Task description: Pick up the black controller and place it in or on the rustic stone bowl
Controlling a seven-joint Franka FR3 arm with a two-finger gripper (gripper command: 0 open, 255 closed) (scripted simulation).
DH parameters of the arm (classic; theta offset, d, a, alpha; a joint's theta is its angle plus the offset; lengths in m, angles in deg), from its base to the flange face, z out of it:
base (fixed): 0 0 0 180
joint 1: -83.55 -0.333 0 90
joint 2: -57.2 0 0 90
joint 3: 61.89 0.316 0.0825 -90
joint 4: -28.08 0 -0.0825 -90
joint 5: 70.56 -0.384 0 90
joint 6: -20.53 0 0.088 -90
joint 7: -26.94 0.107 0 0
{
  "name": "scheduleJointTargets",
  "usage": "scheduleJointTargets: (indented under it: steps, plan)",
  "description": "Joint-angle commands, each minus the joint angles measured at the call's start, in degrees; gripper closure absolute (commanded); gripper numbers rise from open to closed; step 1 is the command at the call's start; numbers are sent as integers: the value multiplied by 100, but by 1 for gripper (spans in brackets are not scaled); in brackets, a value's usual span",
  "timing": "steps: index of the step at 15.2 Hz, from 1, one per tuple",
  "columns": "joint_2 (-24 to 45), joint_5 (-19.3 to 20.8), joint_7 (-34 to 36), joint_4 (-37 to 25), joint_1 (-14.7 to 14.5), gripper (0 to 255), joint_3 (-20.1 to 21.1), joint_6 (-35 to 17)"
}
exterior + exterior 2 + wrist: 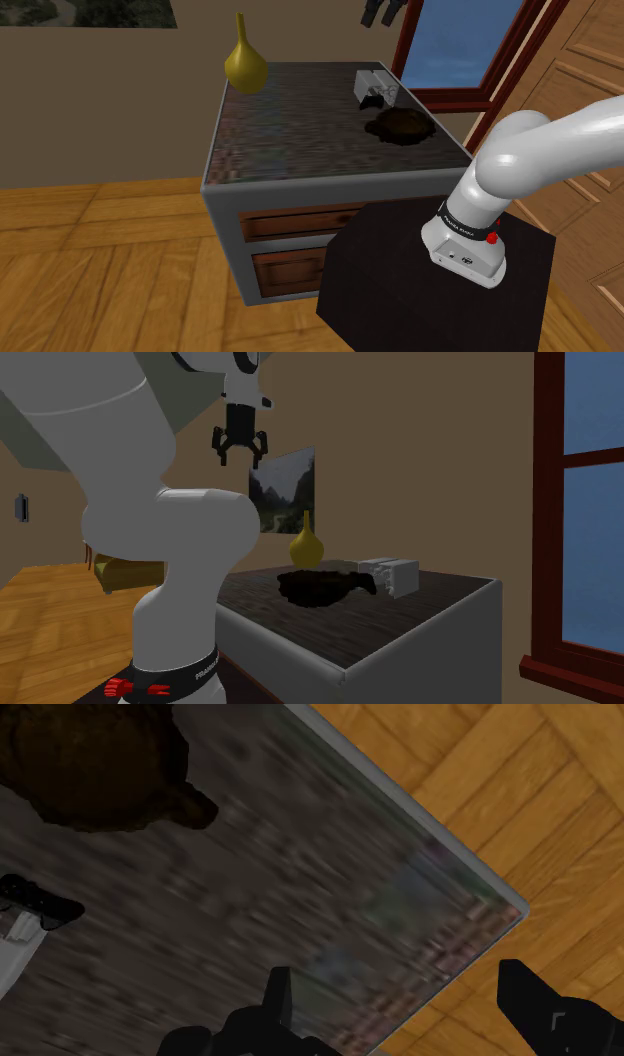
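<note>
Wood floor [100,250] was seen round the counter [300,130]. The claw [240,459] was held open and empty, high above. Lowering onto the black controller [40,904] by the corner was needed next.

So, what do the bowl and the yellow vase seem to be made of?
The bowl looks like rough stone or clay: dark brown, matte, with an irregular outline. The vase may be glazed ceramic or metal: its olive-yellow surface is smooth and even. The look leaves both open.
</note>
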Motion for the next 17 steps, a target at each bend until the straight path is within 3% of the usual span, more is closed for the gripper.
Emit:
scheduleJointTargets:
  steps: [1, 9, 17]
  plan:
    - [0, 0, 0, 0, 0, 0, 0, 0]
    - [-436, 620, -2358, 1074, -226, 0, -1314, -547]
    - [48, 1300, -4790, 1317, -550, 0, -2870, -1207]
